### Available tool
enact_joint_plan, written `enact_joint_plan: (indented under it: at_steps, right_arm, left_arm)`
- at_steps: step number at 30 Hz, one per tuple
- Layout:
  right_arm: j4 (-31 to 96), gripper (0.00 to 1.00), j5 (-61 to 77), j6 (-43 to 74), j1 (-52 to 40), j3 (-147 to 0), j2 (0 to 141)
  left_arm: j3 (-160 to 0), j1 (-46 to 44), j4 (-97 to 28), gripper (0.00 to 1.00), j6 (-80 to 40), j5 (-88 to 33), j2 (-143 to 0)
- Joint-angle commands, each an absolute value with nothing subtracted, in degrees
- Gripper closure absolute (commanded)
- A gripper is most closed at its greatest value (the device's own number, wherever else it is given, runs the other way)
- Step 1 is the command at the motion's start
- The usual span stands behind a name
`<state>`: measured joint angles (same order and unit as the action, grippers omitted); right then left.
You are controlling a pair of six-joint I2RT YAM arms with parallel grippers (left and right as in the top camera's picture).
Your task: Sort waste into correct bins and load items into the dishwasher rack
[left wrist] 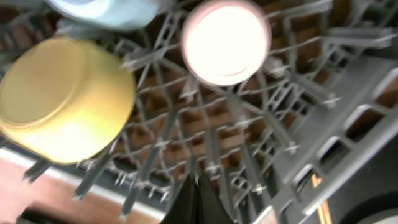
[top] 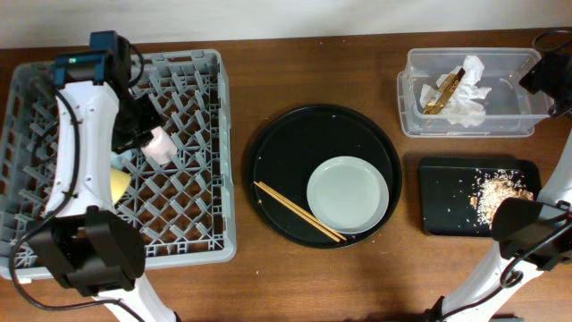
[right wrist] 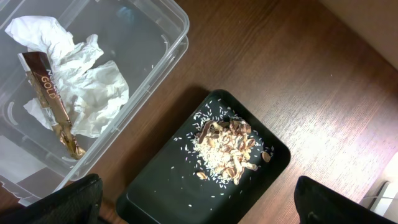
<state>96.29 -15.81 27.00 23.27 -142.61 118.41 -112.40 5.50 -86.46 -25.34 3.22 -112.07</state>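
At the left, the left claw (left wrist: 196, 198) is closed with its fingers pressed together and nothing between them. It hangs over the dishwasher rack (top: 192, 207), above the pegs near the rack's middle. The pink cup (left wrist: 225, 41) sits among the pegs ahead of the claw, apart from it, with one round face turned towards the wrist camera. The yellow bowl (left wrist: 62, 99) lies tilted on the pegs to one side of the claw, with the light-blue cup (left wrist: 102, 11) just past it at the frame's edge. Seen from overhead, the part of the rack right of the pink cup has only bare pegs.

A strip of bare worktop (top: 313, 72) separates the rack from the round black tray (top: 286, 152). On the tray the plate (top: 348, 194) lies flat, and the chopsticks (top: 299, 212) lie slanted just beside its lower-left rim.

At the right, the clear tub (top: 511, 107) holds the napkin (right wrist: 93, 87), and the wrapper (right wrist: 53, 102) lies partly across it. The black rectangular tray (top: 442, 192) carries the food scraps (right wrist: 227, 146), with a narrow gap of worktop between it and the tub. The right claw (right wrist: 198, 186) is spread wide and empty, held above the near corners of the tub and tray and touching neither.
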Motion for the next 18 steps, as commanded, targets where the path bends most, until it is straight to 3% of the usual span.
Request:
enact_joint_plan:
  at_steps: [1,8,18]
  right_arm:
    - [96.5,0.01,-16.5,27.5,23.3,-142.6,118.6]
    - [96.5,0.01,-16.5,27.5,23.3,-142.6,118.6]
    - [96.5,0.01,-16.5,27.5,23.3,-142.6,118.6]
  left_arm:
    - [-112.6,7.7,-90.0,1.0,-26.1,5.8,-112.4]
    - [-112.6,12.4,-92.0,1.0,-34.2,19.6,-112.5]
    - [-104.8,18.5,-83.6,0.99,-35.2,17.2,-112.9]
